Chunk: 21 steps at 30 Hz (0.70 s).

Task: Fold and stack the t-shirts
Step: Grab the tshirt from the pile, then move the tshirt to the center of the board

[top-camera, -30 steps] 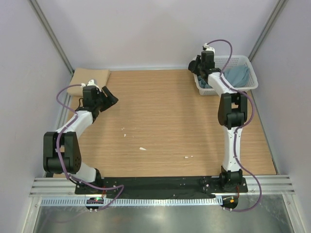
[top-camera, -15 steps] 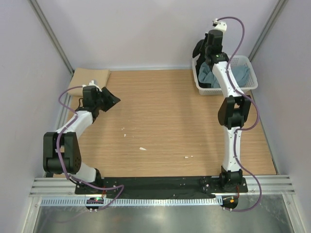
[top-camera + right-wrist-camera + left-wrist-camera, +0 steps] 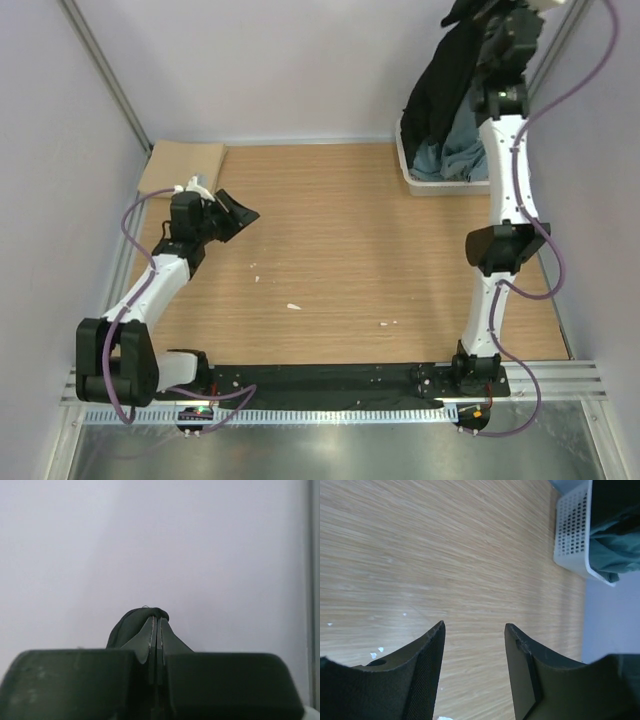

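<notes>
Black cloth is bunched in the pinch of my right gripper (image 3: 156, 621), whose jaws are clamped shut on it. That arm is raised high at the far right, and the black t-shirt (image 3: 440, 90) hangs from it in a long drape with its lower end at the white basket (image 3: 428, 186). Blue-grey t-shirts (image 3: 465, 155) lie crumpled inside that basket, not yet folded. My left gripper (image 3: 474, 627) hovers over the left side of the table (image 3: 340, 250) with its jaws spread and nothing between them. A tan-beige piece of cardboard lies flat in the far left corner; I see no folded piece and no start of the stack yet. So I reckon we are early on: the black one has to be laid out and folded, then the basket emptied. The tabletop is pale wood grain with a few white flecks (image 3: 293, 306), and plain grey-lilac walls (image 3: 300, 70) and metal frame posts (image 3: 105, 80) close it in.
</notes>
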Each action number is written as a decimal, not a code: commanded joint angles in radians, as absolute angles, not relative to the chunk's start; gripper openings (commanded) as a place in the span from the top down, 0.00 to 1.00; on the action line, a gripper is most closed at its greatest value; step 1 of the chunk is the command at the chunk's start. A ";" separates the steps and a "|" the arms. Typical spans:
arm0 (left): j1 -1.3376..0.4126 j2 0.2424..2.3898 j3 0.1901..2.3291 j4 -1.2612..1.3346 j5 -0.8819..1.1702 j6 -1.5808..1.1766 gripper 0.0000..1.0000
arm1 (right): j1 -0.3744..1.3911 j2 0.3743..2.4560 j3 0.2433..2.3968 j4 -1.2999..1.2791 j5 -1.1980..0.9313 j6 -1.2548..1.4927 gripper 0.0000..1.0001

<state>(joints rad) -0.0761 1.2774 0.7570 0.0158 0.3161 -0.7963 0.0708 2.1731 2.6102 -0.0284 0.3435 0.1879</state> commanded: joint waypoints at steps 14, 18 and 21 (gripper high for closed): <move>-0.156 1.055 0.779 -0.090 0.351 -0.847 0.35 | -0.057 1.922 2.691 0.222 0.310 0.668 0.99; -0.156 1.028 0.792 -0.100 0.362 -0.864 0.34 | -0.048 1.815 2.599 0.213 0.218 0.811 0.99; -0.156 0.993 0.821 -0.165 0.359 -0.838 0.32 | -0.002 1.695 2.478 0.128 0.125 0.835 0.99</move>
<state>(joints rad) -0.1524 1.0492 0.7521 -0.1108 0.3367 -0.8551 -0.0463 1.8473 2.5366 0.1150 0.2398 0.7330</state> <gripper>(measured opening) 0.669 0.027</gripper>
